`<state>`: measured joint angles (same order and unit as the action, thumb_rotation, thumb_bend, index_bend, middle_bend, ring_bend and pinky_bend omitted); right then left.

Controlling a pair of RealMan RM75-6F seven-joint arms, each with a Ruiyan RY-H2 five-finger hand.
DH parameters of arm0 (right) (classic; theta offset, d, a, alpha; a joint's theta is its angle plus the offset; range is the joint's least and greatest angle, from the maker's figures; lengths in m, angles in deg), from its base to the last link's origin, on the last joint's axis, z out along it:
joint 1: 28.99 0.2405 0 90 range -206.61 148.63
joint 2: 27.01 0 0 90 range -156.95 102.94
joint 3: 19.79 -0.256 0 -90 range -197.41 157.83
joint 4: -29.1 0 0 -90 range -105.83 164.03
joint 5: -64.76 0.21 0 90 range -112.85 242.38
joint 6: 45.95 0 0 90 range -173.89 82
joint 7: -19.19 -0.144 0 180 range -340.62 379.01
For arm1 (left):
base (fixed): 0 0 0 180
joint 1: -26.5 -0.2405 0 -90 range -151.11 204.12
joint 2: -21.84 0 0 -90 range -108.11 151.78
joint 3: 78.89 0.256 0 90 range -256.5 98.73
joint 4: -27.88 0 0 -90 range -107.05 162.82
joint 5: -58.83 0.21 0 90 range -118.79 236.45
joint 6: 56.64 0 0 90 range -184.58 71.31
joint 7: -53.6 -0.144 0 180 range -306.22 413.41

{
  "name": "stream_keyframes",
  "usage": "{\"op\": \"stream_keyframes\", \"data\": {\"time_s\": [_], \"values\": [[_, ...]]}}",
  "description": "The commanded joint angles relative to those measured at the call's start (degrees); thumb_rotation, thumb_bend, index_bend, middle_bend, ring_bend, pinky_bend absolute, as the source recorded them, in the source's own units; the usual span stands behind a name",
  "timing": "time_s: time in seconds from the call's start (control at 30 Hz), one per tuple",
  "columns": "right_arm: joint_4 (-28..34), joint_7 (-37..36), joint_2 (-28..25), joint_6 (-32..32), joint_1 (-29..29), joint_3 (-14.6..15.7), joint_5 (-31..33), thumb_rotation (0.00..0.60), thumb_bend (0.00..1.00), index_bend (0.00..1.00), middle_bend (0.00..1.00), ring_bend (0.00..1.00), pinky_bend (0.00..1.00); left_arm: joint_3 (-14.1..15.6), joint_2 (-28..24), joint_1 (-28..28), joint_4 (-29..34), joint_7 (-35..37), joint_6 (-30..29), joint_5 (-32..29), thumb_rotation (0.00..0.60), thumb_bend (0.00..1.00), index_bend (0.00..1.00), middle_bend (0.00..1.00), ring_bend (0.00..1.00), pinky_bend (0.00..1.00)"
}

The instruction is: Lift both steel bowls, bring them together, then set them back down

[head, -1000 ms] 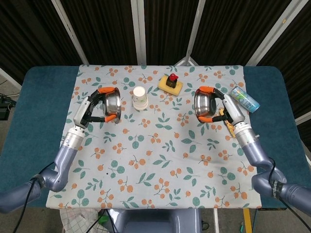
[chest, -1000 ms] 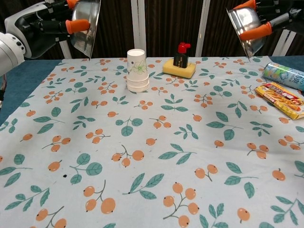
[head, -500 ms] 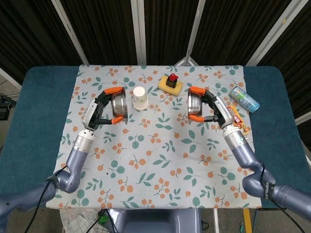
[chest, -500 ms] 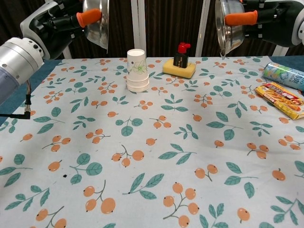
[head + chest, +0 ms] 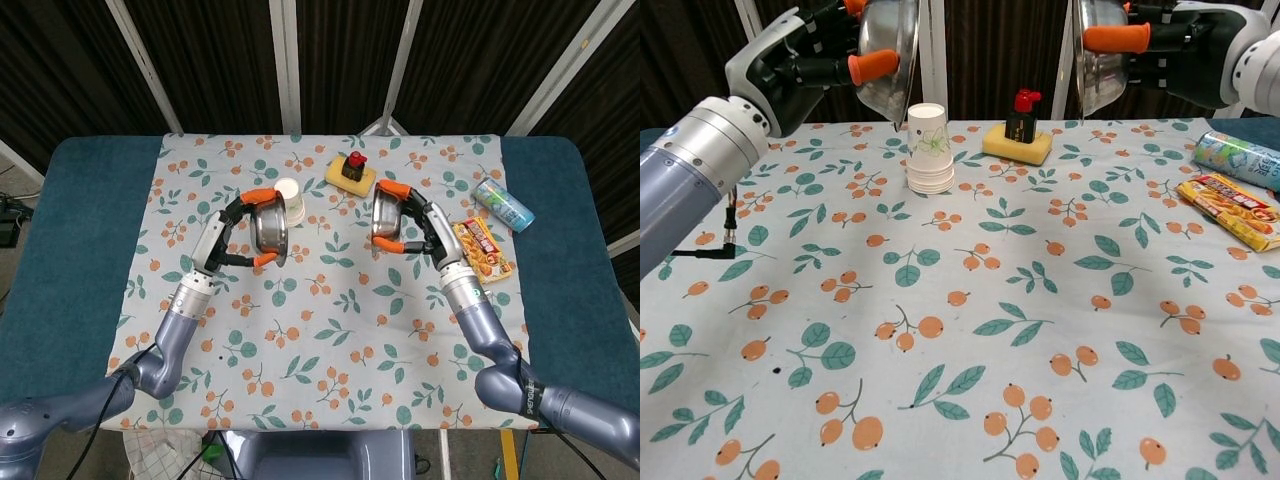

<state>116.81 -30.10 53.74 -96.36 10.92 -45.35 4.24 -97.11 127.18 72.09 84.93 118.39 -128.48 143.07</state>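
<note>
Both steel bowls hang in the air above the floral tablecloth, tipped on edge with their mouths toward each other. My left hand (image 5: 240, 238) (image 5: 805, 60) grips the left bowl (image 5: 270, 226) (image 5: 885, 55) with orange-tipped fingers around its outer sides. The right bowl (image 5: 386, 221) (image 5: 1092, 50) is held the same way by my right hand (image 5: 425, 232) (image 5: 1185, 55). A gap remains between the bowls, roughly a bowl's width or more. In the chest view the tops of both bowls are cut off by the frame.
A stack of paper cups (image 5: 288, 202) (image 5: 927, 148) stands just behind the left bowl. A yellow sponge with a small red-capped bottle (image 5: 354, 172) (image 5: 1019, 128) sits at the back centre. A snack packet (image 5: 481, 250) (image 5: 1230, 208) and a can (image 5: 503, 203) (image 5: 1238, 159) lie at the right.
Both hands have carried their bowls inward toward the table's centre, narrowing the gap between them. The bowls stay tipped and gripped as before.
</note>
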Motion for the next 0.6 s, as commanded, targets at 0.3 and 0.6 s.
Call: {"op": "stream_keyframes", "data": {"time_s": [0.3,0.6], "values": [[6.8,6.4,0.7,-1.1,0.8,-1.6,3.3,0.6,0.08,0.43,0.3,0.33,0.21,-0.3,0.7,1.0,1.6,-1.6,-1.5,0.2,0.6,0.06,0.46,0.31,0.18,0.41],[11.7,11.2,1.8,-1.4,1.8,-2.3,6.5,0.6,0.09,0.43,0.3,0.33,0.21,0.0,1.2,1.1,2.2,-2.2,-3.0,0.6,0.6,0.06,0.46,0.31,0.18,0.41]]}}
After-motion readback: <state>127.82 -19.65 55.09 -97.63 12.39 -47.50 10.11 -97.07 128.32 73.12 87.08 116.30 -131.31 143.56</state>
